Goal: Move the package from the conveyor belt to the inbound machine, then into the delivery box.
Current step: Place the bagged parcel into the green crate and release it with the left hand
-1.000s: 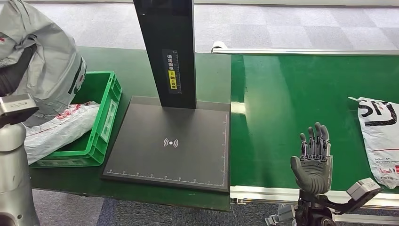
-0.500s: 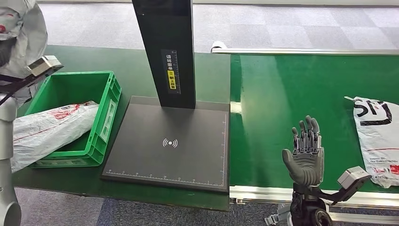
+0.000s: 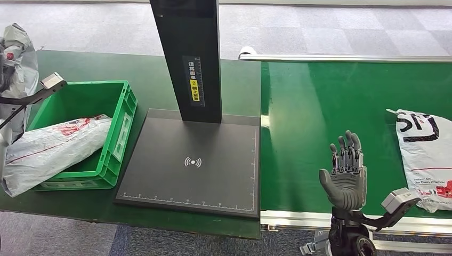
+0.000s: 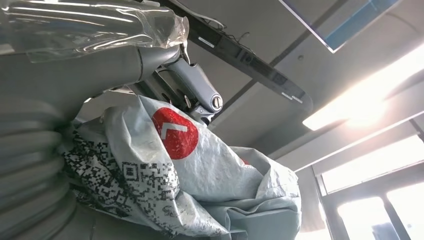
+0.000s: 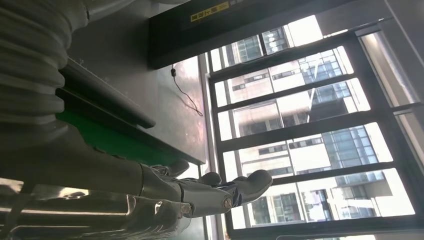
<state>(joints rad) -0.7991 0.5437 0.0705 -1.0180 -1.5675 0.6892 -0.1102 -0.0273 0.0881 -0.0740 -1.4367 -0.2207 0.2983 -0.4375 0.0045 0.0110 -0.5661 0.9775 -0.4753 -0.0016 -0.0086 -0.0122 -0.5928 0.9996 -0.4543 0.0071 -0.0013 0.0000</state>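
My left hand (image 4: 125, 62) grips a crumpled grey package (image 4: 200, 175) with a red logo and a printed code. In the head view that grey package (image 3: 20, 56) hangs at the far left, beyond the green delivery box (image 3: 120, 125). A white package (image 3: 50, 149) lies in the box and sticks out over its near-left rim. Another white package (image 3: 426, 154) with black lettering lies on the green conveyor belt (image 3: 320, 106) at the right edge. My right hand (image 3: 345, 173) stands open over the belt's near edge with fingers (image 5: 215, 192) straight, left of that package and apart from it.
The inbound machine's black plate (image 3: 160, 160) sits between the box and the belt, with its black post (image 3: 186, 53) rising at the back. A silver rail (image 3: 298, 217) edges the belt's near side. Grey carpet floor (image 3: 320, 26) lies beyond the table.
My left arm has swung the grey package leftward and away from the box. The white package on the belt has crept left. My right hand shifted slightly left.
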